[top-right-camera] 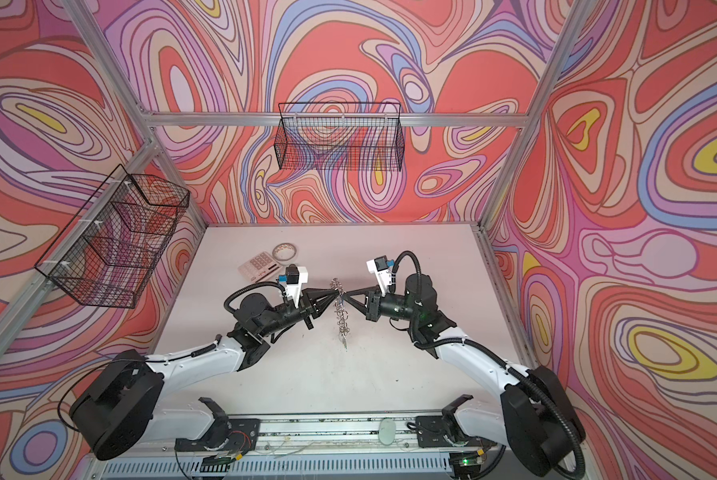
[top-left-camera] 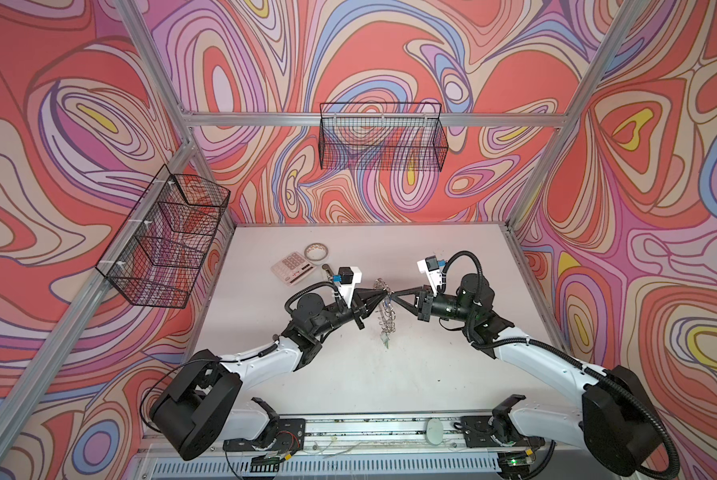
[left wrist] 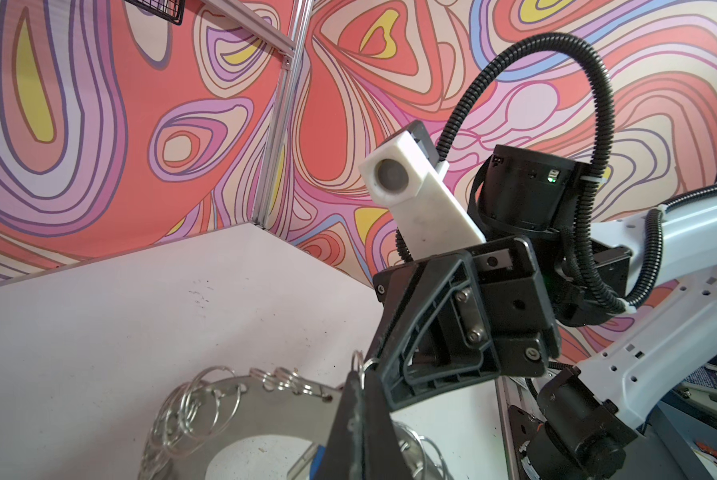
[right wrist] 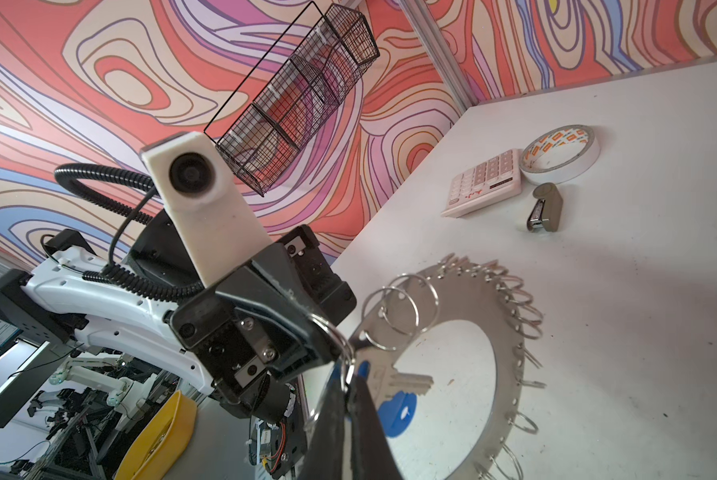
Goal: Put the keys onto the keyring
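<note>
The keyring hangs on edge above the table's middle in both top views, held between my two grippers. It is a flat grey disc with a wide hole and wire loops round its rim. My left gripper is shut on a wire loop at the rim. My right gripper meets it tip to tip, shut on the same loop. A silver key with a blue tag hangs at that loop, inside the hole. Another key with a pale tag dangles from the keyring's lower edge.
A calculator, a tape roll and a small olive stapler lie at the back left of the table. Black wire baskets hang on the back and left walls.
</note>
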Robot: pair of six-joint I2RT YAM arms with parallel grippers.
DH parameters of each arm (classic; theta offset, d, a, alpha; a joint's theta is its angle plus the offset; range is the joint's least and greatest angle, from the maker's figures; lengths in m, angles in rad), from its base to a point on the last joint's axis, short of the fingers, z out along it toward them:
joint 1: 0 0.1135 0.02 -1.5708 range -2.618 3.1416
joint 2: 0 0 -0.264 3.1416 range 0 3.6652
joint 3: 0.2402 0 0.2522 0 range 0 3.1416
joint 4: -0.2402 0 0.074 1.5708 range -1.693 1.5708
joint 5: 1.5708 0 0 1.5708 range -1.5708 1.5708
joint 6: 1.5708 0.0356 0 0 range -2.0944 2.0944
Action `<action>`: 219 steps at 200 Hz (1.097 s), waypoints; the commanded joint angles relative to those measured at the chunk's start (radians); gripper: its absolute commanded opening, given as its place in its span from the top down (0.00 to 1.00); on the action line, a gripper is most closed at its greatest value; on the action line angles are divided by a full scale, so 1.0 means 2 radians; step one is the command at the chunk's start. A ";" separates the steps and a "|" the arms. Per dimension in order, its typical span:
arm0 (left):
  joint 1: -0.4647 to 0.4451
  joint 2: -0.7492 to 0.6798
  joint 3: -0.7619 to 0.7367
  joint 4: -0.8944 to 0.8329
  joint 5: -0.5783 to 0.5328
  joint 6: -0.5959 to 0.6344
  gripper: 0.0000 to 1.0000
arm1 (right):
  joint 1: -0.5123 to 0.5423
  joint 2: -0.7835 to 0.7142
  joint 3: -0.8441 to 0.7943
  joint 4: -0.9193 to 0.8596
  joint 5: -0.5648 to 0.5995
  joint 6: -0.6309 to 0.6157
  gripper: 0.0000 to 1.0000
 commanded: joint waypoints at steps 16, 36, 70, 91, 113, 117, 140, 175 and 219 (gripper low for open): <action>-0.009 -0.014 0.029 0.045 -0.032 -0.022 1.00 | 0.022 -0.003 -0.006 -0.037 0.040 -0.032 1.00; -0.023 -0.025 0.042 0.008 -0.054 -0.002 1.00 | 0.037 0.005 -0.003 -0.047 0.053 -0.043 1.00; -0.040 -0.021 0.053 -0.005 -0.071 0.002 1.00 | 0.055 0.021 0.010 -0.055 0.058 -0.059 1.00; -0.046 -0.008 0.050 0.000 -0.073 0.002 1.00 | 0.060 0.027 0.022 -0.060 0.056 -0.065 1.00; -0.047 0.008 0.039 0.025 -0.079 -0.010 1.00 | 0.060 0.027 0.029 -0.063 0.055 -0.064 1.00; -0.047 0.009 0.037 0.029 -0.081 -0.011 1.00 | 0.060 0.026 0.029 -0.064 0.056 -0.063 0.99; -0.046 0.006 0.026 0.028 -0.092 -0.005 1.00 | 0.046 0.010 0.009 -0.057 0.057 -0.052 0.78; -0.042 0.007 0.016 0.034 -0.087 -0.007 1.00 | -0.019 -0.020 -0.037 -0.008 0.005 -0.003 0.67; -0.032 0.030 0.013 0.074 -0.064 -0.034 1.00 | -0.074 -0.057 -0.059 -0.016 -0.015 0.008 0.57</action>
